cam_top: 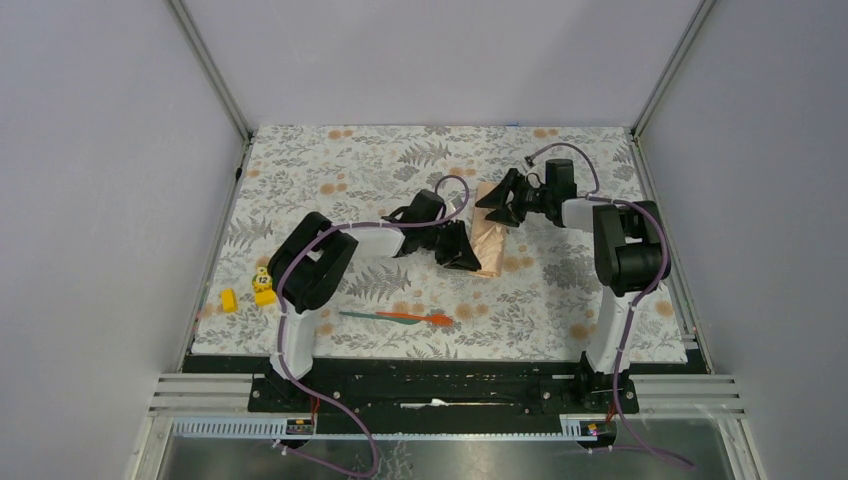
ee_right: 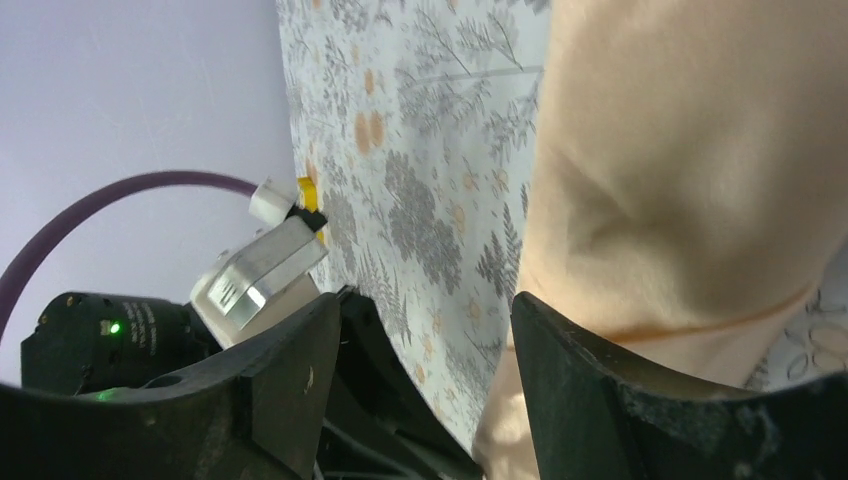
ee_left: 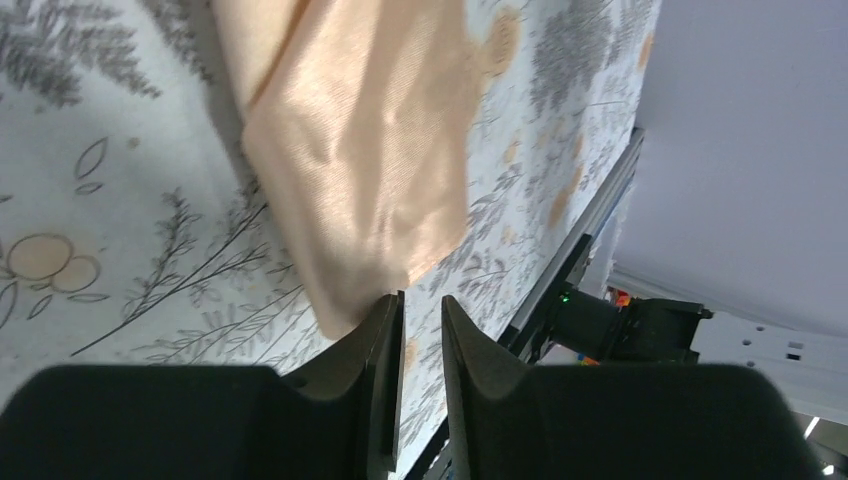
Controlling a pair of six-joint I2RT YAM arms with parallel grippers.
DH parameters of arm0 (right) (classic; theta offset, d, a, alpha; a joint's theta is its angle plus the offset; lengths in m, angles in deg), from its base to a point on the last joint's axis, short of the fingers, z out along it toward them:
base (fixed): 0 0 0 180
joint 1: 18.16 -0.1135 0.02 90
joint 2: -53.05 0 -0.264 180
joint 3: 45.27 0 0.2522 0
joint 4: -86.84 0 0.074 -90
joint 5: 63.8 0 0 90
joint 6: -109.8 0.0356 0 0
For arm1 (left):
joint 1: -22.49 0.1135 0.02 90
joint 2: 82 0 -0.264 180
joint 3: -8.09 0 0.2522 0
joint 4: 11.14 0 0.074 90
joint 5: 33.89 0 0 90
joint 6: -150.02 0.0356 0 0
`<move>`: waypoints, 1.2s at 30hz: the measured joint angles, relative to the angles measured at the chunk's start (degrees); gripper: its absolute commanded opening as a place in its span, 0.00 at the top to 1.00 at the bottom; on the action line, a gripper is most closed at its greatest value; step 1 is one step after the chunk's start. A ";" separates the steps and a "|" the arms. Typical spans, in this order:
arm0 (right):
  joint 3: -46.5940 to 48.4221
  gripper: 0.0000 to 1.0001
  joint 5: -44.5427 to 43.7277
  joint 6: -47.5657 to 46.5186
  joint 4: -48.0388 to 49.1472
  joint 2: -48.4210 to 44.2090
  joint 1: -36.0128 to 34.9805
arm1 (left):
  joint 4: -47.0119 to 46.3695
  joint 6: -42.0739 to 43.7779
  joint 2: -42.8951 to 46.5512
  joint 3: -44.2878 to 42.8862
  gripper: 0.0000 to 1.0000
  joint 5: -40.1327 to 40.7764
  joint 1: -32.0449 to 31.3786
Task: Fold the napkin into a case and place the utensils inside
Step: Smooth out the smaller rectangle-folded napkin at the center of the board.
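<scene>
Where the grey floral-print tablecloth [cam_top: 380,170] covers the surface, the plain peach-orange cloth napkin [cam_top: 489,235] lies a little right of centre, folded into a narrow strip. Its long axis runs far to near, roughly straight out from the arm bases.

Left hand [cam_top: 465,258]: at the strip's near end, on its left side. In the left wrist view the fingers stand a narrow slit apart with nothing between them. The cloth's near corner sits just beyond the tips; touching or just clear, cannot tell.

Right hand [cam_top: 497,203]: at the strip's far end. In the right wrist view the fingers stand wide apart, clamped on nothing. The cloth runs beside and behind one finger, and tablecloth shows in the gap.

Napkin's look: soft sheen, mostly smooth, a shallow dent or two, a layered edge along one side. It is narrow enough to pass for the case. Which end is open, if either, is not visible.

Utensils: a thin teal-green plastic piece [cam_top: 360,314] and a thin orange-red plastic piece [cam_top: 425,318] lie together toward the near edge, well apart from the napkin. Their long axes run left to right, crosswise to the strip. By my judgement the left hand is nearer, and either piece would need turning into line with the strip before going in.

Small yellow blocks [cam_top: 229,299] sit at the left edge, apart from all this.
</scene>
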 measured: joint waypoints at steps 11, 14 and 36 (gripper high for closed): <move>10.19 0.28 0.52 4.02 3.30 9.68 -0.28 | -0.52 0.11 -2.80 -3.50 0.79 0.74 0.15; 13.44 0.28 1.36 5.29 4.50 13.92 -0.33 | -0.79 -0.09 -4.83 -3.39 0.79 -0.26 0.33; 25.18 0.25 2.62 9.77 5.99 21.88 -0.76 | 10.78 8.48 -8.79 -14.97 0.79 2.69 2.51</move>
